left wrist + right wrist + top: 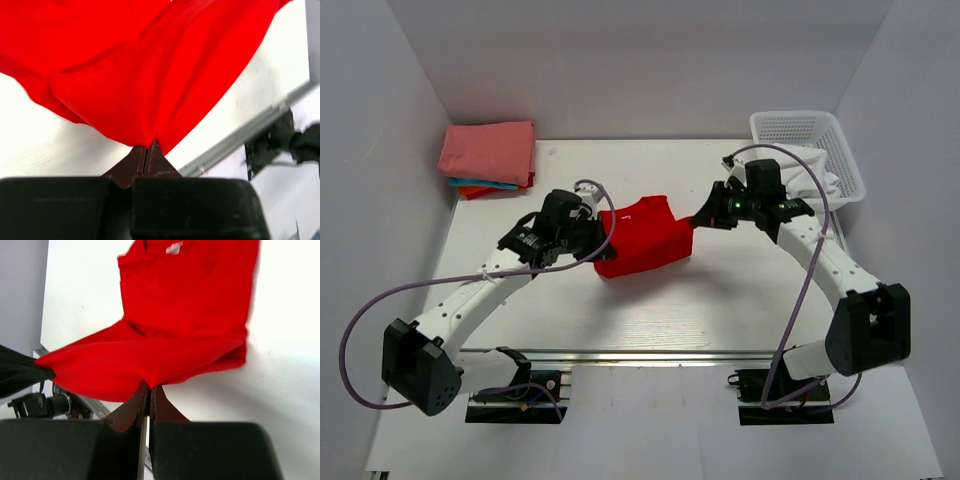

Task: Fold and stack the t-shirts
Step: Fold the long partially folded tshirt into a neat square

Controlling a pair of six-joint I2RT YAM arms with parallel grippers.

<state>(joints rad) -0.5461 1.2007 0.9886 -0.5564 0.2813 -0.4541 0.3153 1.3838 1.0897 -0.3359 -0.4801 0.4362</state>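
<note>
At the near edge of the table, two arm bases bolted side by side. Just beyond, at mid-table, a bright red t-shirt, stretched between both grippers and partly raised. Clenched on its left edge, the left gripper — in the left wrist view, tips pinched tight together, red cloth fanning out from the pinch. Clenched on its right edge, the right gripper, with cloth gathered the same way at the closed tips in the right wrist view. Far part of the garment lying on the table, small white neck label showing at its far end. Seemingly doubled over once; exact number of folds impossible to tell.

Farther back, in the far left corner, a tidy stack of folded shirts: pink shirt on top, thin edges of a teal shirt and an orange-red shirt beneath. In the far right corner, a white mesh basket with pale cloth inside, nature unclear.

By judgement, well along: three shirts folded and stacked, the red one mid-fold. Left to do — finish the fold, carry it to the far left corner, set it on the pink one. Possibly more waiting in the basket; cannot tell.
</note>
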